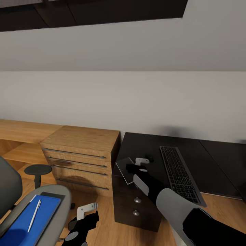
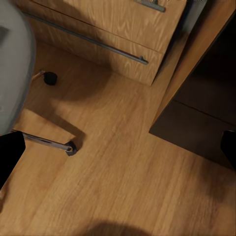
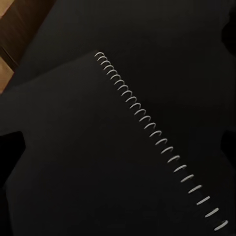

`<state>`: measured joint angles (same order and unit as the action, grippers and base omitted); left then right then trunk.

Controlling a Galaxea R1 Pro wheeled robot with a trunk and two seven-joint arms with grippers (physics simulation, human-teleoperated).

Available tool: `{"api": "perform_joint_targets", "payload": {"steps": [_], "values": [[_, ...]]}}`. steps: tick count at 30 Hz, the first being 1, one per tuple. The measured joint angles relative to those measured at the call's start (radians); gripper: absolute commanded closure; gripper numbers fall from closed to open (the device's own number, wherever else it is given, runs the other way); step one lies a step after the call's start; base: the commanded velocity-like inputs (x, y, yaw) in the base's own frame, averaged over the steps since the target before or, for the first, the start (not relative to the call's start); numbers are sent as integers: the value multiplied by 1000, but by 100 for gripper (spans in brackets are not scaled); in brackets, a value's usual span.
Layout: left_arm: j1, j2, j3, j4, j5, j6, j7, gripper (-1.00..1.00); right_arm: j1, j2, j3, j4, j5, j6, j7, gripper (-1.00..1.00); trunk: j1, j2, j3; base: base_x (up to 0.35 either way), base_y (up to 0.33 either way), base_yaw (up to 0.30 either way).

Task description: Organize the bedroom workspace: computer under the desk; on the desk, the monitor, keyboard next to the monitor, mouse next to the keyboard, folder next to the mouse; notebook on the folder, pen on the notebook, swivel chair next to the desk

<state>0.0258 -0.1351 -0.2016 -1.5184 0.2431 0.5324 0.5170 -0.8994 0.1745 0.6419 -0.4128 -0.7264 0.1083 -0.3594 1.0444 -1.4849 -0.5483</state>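
Jaws of right gripper (image 1: 136, 164) apart above glossy dark-grey spiral notebook (image 1: 124, 169) at black table (image 1: 191, 153) left end; lower squarely, clamp near free edge. Left gripper (image 1: 84, 214) jaws apart, idle.

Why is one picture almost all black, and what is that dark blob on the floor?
Right wrist view: the black notebook over the black desk, so just its white spiral shows. Left wrist view: soft shadows on the wood floor, one at the picture's lower edge.

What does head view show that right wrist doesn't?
Head only: keyboard on the desk, blue folder with pen on the chair, wood drawer chest, both grippers, right over the notebook. Right wrist only: the notebook's spiral binding. Both: notebook lying on the black desk.
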Motion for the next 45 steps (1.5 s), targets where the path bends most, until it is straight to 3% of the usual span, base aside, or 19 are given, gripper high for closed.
{"api": "perform_joint_targets", "payload": {"steps": [15, 20, 26, 31, 45], "values": [[0, -1, -1, 30, 0, -2, -1, -100, 1, 0, 1, -64, 3, -6, -7, -100, -58, 105, 47, 0, 0, 0], [0, -1, -4, 29, -1, -4, 0, -100, 3, 0, 3, -107, 3, -4, -48, -100, -77, 140, 63, 0, 0, 0], [0, 0, -13, 28, -1, -5, 2, -100, 38, 0, 6, -216, 2, -1, -152, -100, -100, 182, 82, 0, 0, 0], [0, 0, -13, 28, 0, -4, 2, -100, 55, 0, 6, -254, 2, 0, -177, -100, -119, 217, 97, 0, 0, 0], [0, 1, -12, 31, 2, -2, -2, -100, 61, 0, 11, -283, 4, -1, -192, -100, -119, 217, 97, 0, 0, 0]]}}
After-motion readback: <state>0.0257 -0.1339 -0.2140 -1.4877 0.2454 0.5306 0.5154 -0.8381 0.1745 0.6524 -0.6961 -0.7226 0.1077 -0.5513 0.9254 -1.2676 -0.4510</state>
